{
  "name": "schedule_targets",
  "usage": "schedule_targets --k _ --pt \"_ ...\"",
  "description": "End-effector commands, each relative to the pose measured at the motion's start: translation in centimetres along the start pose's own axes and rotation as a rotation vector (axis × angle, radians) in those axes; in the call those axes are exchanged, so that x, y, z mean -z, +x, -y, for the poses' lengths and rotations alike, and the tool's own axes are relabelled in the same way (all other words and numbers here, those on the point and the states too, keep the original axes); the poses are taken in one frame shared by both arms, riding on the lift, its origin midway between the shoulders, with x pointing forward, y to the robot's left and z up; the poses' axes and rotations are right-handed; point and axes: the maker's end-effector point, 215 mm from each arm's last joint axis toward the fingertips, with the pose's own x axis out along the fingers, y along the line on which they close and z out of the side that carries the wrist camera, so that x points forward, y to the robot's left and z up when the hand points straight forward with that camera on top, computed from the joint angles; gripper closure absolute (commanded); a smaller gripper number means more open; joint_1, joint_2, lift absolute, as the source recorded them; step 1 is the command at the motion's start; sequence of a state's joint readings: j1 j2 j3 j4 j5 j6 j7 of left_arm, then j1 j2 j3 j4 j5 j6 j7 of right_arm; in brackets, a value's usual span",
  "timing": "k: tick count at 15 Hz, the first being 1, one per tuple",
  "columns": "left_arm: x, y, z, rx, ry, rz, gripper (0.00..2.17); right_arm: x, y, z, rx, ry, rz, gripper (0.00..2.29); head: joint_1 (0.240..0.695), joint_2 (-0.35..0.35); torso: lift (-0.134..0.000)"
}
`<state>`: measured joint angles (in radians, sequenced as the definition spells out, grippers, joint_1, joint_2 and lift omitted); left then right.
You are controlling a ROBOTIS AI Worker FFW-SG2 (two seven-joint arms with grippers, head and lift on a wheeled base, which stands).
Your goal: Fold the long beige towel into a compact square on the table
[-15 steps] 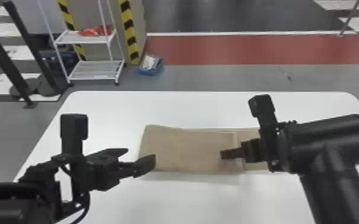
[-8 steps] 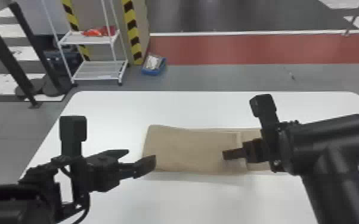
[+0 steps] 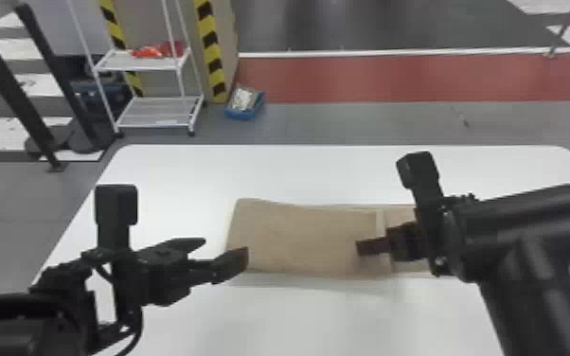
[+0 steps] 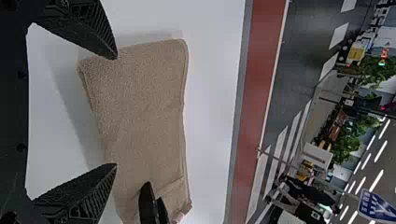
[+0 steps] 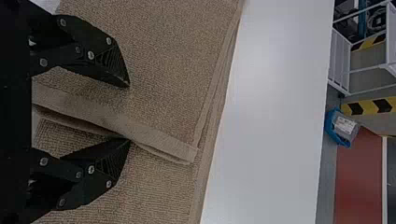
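The beige towel [image 3: 298, 236] lies folded over itself on the white table, its upper layer ending in a hemmed edge near the right arm. By the towel's left end is my left gripper [image 3: 227, 251], open; in the left wrist view the left gripper [image 4: 116, 112] has the towel [image 4: 144, 102] beyond its parted fingers. My right gripper [image 3: 369, 246] is over the towel's right part, at the hemmed edge. In the right wrist view the right gripper [image 5: 129, 112] stands open, with the hem of the towel [image 5: 163, 142] running between and past its fingers.
The white table [image 3: 326, 322] extends around the towel on all sides. Behind it on the floor stand a white wire shelf [image 3: 156, 111], a blue box [image 3: 245, 106] and dark posts at the left.
The head view has shifted slightly, so the towel and background sit a little further right in it. Both arms look nearly still, and the towel keeps its shape.
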<state>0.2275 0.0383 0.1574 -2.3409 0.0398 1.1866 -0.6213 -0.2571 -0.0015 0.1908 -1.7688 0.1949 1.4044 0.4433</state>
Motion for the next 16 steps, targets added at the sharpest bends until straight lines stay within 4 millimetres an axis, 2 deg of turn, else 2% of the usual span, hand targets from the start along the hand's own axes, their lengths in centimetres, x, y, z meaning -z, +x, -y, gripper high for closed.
schedule_targets --k 1,4,7,10,12,13,14,16 --pt "0.1 0.0 0.0 -0.001 -0.001 -0.001 0.06 0.1 -0.3 -0.2 0.000 0.004 0.001 0.56 0.695 0.075 -0.124" --pt "0.0 0.0 0.1 0.001 0.001 0.000 0.06 0.2 -0.3 -0.3 -0.001 0.005 -0.004 0.57 0.695 0.075 -0.124" --pt "0.0 -0.2 0.1 -0.001 0.002 0.001 0.07 0.6 -0.3 0.0 0.006 0.006 -0.008 0.96 0.695 0.074 -0.124" --pt "0.1 -0.2 0.2 0.001 0.002 0.001 0.07 0.7 -0.3 0.0 0.006 0.007 -0.006 1.21 0.695 0.072 -0.124" --pt "0.1 -0.2 0.3 0.002 0.003 0.000 0.07 0.6 -0.6 -0.2 0.002 0.006 0.008 1.21 0.695 0.072 -0.124" --pt "0.0 -0.2 0.2 0.001 0.004 0.002 0.07 0.2 -0.9 -0.3 -0.004 0.008 0.021 1.13 0.695 0.071 -0.124" --pt "0.2 -0.2 0.2 0.001 0.002 -0.001 0.07 -0.2 -1.2 -0.3 -0.003 0.009 0.031 0.86 0.695 0.071 -0.124" --pt "0.3 -0.3 0.2 -0.001 0.002 -0.002 0.07 -0.1 -1.4 -0.2 0.003 0.009 0.031 0.83 0.695 0.072 -0.124"
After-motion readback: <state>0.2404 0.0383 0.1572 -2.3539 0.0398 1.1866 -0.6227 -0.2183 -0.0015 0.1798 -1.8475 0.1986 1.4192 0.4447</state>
